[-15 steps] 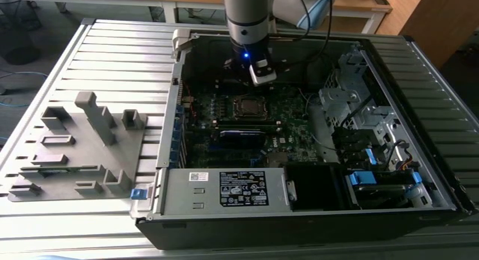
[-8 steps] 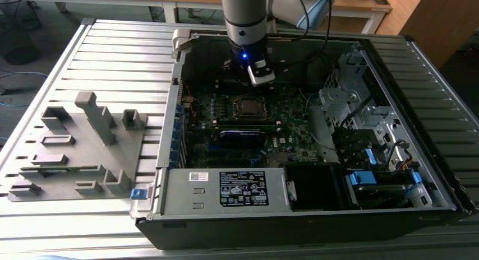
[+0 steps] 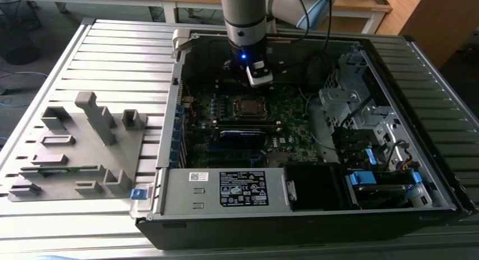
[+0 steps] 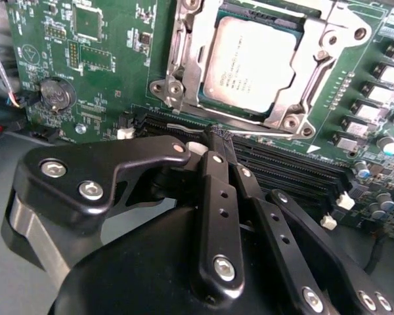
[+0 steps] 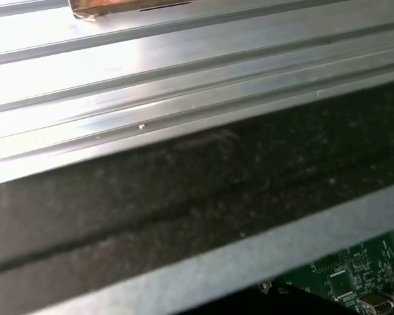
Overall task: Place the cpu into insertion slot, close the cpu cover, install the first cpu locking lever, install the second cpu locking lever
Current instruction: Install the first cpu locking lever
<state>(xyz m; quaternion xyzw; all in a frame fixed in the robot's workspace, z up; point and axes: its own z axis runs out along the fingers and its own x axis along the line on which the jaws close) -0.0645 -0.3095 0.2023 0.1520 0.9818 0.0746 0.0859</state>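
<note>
The cpu point(image 4: 249, 62), a small square chip with a dull silver top, lies flat in its socket on the green motherboard point(image 4: 85, 59). The silvery cpu cover point(image 4: 315, 72) is down over it and frames its edges. A thin metal lever point(image 4: 184, 49) runs along one side of the socket. My gripper point(image 4: 220, 139) is shut, its black fingertips together with nothing between them, just off the socket's edge beside the memory slots. In the exterior view the gripper point(image 3: 258, 76) hangs inside the open computer case, just behind the socket point(image 3: 247, 106).
Black memory slots point(image 4: 295, 164) lie between the fingertips and the board's edge, and a coin battery point(image 4: 56, 92) sits nearby. The case holds a labelled power supply point(image 3: 239, 187) in front and drive bays point(image 3: 359, 108) on the exterior view's right. A grey parts fixture point(image 3: 82, 148) stands on the slatted table.
</note>
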